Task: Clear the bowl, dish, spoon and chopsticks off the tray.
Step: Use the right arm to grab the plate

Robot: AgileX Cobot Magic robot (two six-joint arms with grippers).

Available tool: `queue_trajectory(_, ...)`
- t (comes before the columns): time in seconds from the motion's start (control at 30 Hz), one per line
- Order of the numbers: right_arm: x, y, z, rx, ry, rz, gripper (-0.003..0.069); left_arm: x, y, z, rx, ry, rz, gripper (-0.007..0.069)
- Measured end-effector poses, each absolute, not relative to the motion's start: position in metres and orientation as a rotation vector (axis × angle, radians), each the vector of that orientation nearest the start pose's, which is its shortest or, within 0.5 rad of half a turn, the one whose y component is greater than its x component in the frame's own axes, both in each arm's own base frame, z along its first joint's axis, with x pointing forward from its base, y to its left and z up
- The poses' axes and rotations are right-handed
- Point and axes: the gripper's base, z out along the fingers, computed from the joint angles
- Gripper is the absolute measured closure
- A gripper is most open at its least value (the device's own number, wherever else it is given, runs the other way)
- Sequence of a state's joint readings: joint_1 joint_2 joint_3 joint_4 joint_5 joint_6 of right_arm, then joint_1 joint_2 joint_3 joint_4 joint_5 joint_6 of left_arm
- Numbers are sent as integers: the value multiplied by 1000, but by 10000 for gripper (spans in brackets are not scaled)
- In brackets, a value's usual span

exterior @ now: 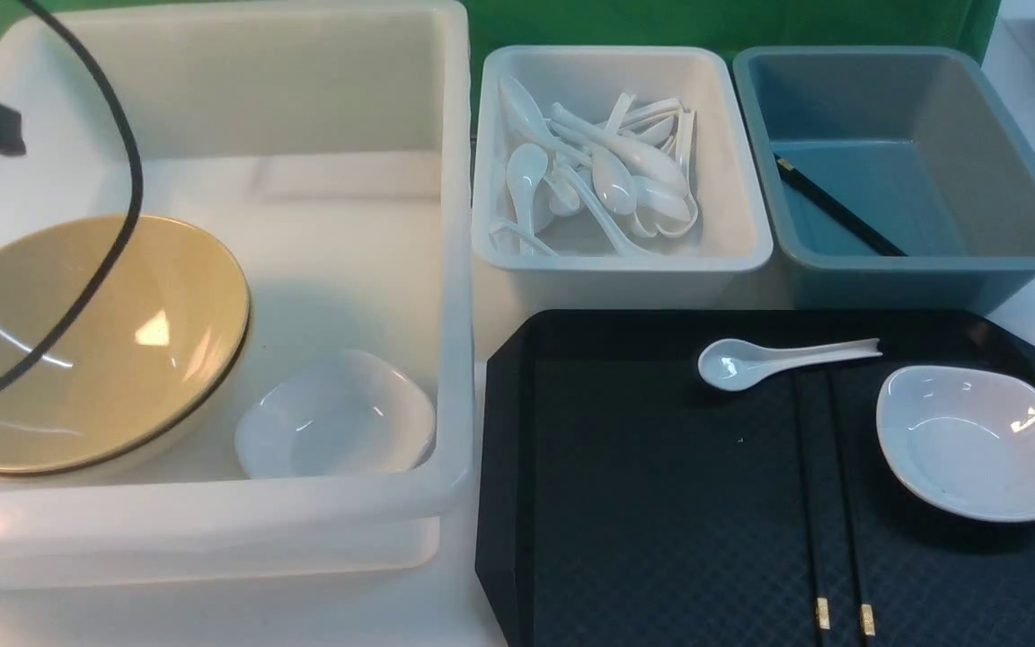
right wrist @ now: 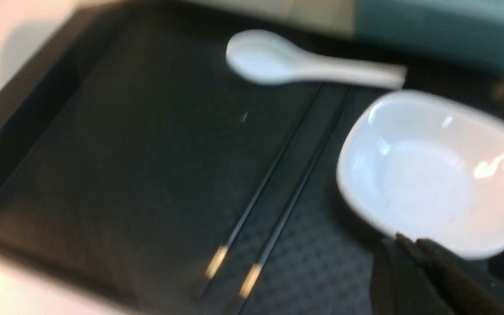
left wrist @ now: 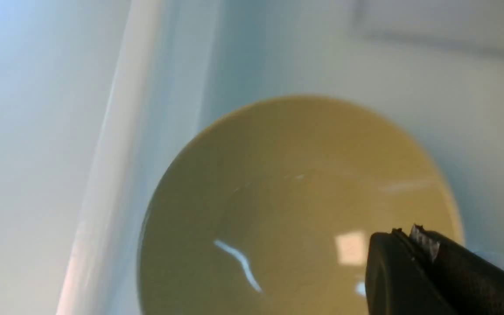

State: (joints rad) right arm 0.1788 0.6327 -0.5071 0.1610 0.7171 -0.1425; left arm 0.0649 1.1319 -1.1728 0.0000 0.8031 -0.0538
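Hanging over the large white bin, my left pincer has its jaws pressed together on nothing. The bowl lies below it inside that bin, beside another small dish, so I judge the bowl's part of the job done.

Three things are left on the tray. The dish sits at its right side. The spoon lies along the far edge, scoop to the left. The chopsticks run side by side between the tray's middle and the dish, gold bands toward me.

My right pincer hangs just beside the dish's near rim in its own wrist camera. That picture is blurred, and I cannot tell whether the jaws are apart or together. The front camera does not show it at all.

I take the dish to be the step in hand. For that I need the jaws apart, one finger inside the rim and one outside. The grip must be firm, because the glaze looks slippery and the wall is shallow.

After that, the spoon probably belongs in the small white bin with the other spoons. The chopsticks probably go to the blue-grey bin, where one black stick already lies. They lie flat and thin, so I expect them to be the hardest pick.
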Motion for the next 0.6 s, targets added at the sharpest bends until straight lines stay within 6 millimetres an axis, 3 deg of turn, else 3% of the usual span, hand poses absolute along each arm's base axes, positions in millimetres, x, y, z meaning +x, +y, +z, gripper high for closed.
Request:
queue_trajectory(0.1, 131, 34, 281, -331, 2439, 199, 491, 203, 1, 414, -55, 2120, -49, 630)
queue_trajectory(0.2, 159, 39, 283, -393, 2493, 180, 452, 184, -8, 414, -2, 2071, -94, 630)
queue_trajectory(0.33, 203, 44, 265, -455, 2547, 113, 462, 165, -18, 374, 66, 2117, -160, 630)
queue_trajectory(0.4, 228, 44, 242, -484, 2610, 46, 508, 151, -22, 341, 126, 2153, -181, 630)
queue_trajectory(0.47, 238, 43, 233, -487, 2636, 26, 536, 139, -23, 332, 156, 2141, -186, 630)
queue_trajectory(0.53, 257, 41, 211, -464, 2676, 4, 608, 115, -22, 315, 192, 2107, -181, 630)
queue_trajectory(0.6, 266, 42, 199, -446, 2687, 3, 624, 103, -21, 307, 205, 2082, -170, 630)
